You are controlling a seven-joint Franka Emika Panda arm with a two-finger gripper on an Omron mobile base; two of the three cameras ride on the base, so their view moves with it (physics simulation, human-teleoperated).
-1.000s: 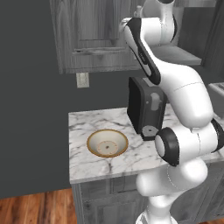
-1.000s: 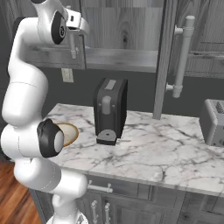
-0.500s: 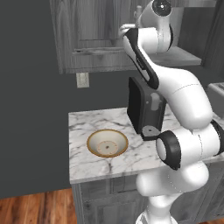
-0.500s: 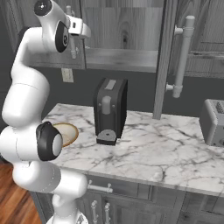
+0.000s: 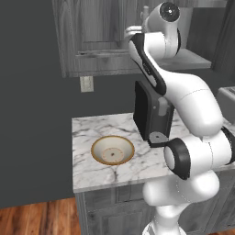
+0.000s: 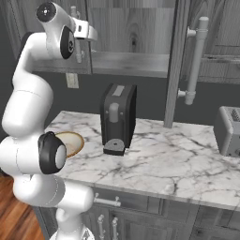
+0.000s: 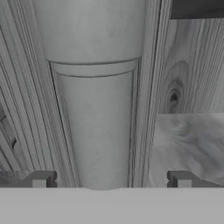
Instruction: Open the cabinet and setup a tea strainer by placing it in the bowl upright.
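Note:
The cabinet [image 5: 92,41] hangs on the wall above the counter. Its right door [image 6: 180,61] stands swung out, baring a shelf [image 6: 129,63]. My gripper [image 5: 129,33] is raised against the left door. In the hand view my gripper [image 7: 110,181] is open, and the door's light-grey bar handle [image 7: 96,109] runs between its fingertips [image 7: 40,179]. The jaws stand on either side of the bar without touching it. The cream bowl [image 5: 113,150] with its tan rim sits empty on the marble counter, also seen as the bowl [image 6: 71,142] behind my arm. The tea strainer is out of view.
A black coffee machine [image 5: 149,112] stands on the counter [image 6: 159,159] right of the bowl. A toaster [image 6: 229,131] sits at the far right. The open door's long handle [image 6: 197,61] juts out over the counter. Low grey drawers [image 6: 140,215] lie beneath.
My hand has crept a little left and down towards the left door's handle. The jaws stayed open and nothing else moved.

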